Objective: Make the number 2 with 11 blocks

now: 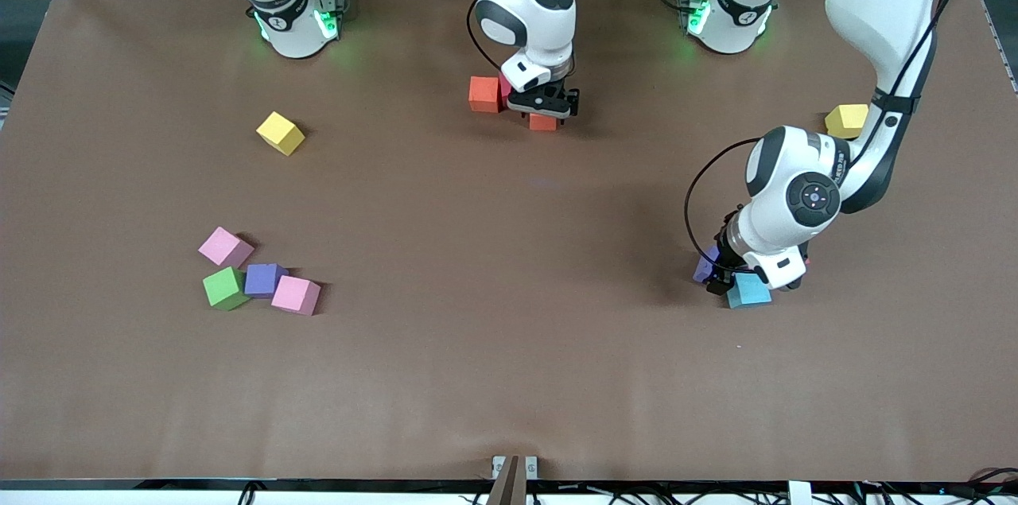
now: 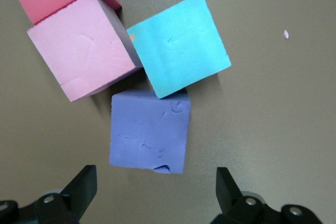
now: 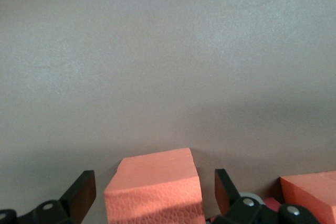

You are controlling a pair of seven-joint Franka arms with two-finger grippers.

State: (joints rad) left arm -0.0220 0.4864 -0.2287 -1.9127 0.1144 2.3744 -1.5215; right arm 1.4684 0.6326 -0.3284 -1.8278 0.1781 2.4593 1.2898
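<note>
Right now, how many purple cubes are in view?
2. One purple cube sits between the green cube and pink cube; the other lies under the left gripper. More may be hidden.

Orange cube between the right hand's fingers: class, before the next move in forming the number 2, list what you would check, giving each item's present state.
1. Right hand fingers open: ok, a gap shows on each side of the orange cube.
2. Cube centred between those fingers: ok in the right wrist view.
3. Second orange cube apart from the fingers: ok, it sits beside them.
4. Left hand open: ok, over the purple cube.
5. Purple cube free of neighbours: not ok, the light blue cube touches it.
6. Pink, green and purple cluster undisturbed at the right arm's end: ok.
</note>
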